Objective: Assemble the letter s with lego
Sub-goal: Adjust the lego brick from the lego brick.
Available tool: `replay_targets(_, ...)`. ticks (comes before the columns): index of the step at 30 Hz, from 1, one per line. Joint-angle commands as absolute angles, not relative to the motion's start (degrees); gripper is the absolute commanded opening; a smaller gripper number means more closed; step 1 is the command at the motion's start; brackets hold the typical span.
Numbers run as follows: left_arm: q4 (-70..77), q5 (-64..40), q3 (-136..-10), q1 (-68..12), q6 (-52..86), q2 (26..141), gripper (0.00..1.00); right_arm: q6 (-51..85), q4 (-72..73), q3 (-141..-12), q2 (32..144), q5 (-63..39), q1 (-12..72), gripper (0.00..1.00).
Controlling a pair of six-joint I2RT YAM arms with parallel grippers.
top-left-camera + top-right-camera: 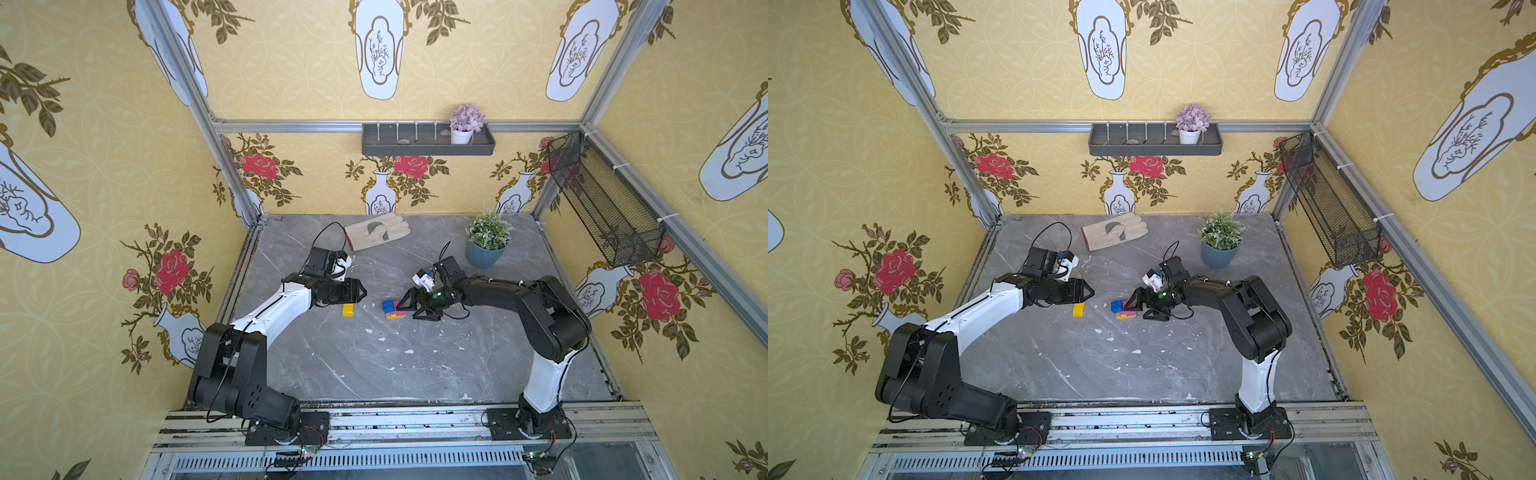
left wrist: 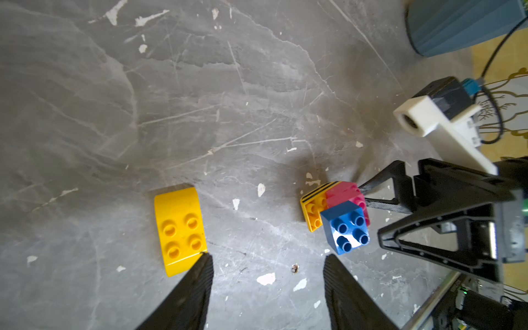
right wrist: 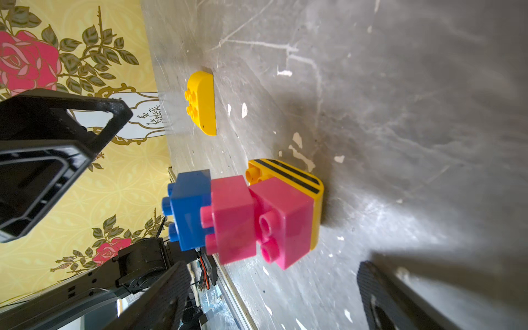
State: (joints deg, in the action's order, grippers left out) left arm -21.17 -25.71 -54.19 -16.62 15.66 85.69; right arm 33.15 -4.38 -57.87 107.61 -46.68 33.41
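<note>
marble tbl (image 1: 374,365), glove (image 1: 378,236), plant pot (image 1: 484,254), yellow brick (image 1: 348,310), brick cluster (image 1: 392,311)

Yellow rose-and-vase wallpaper (image 1: 291,83) and an aluminium frame (image 1: 395,126) enclose a scuffed grey tabletop (image 1: 374,365).

Glossy smooth plastic on the plain yellow brick (image 2: 180,231), ribbed matt fingers (image 2: 197,285) on the left pincer (image 2: 267,255), scuffed marble-look surface (image 2: 200,100).

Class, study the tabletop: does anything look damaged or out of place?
Yes. The grey table is scratched and chipped, showing white flecks. A work glove lies at the back, unrelated to building. One yellow brick sits apart from the joined cluster.
</note>
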Motion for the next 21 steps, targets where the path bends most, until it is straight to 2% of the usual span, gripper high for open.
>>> replay_targets(1, -19.15, -28.31, -54.19, -16.87, 16.68, 86.06, 0.64, 34.0, -0.1, -57.58, 108.43, -47.81, 33.32, 0.93)
replay_targets(11, -19.07, -28.55, -54.21, -16.96, 16.47, 86.58, 0.64, 34.19, 1.51, -59.1, 110.82, -48.86, 33.22, 0.91)
replay_targets(21, -19.2, -28.56, -54.46, -17.05, 16.4, 86.84, 0.64, 33.93, 1.29, -59.2, 111.77, -49.15, 33.22, 0.84)
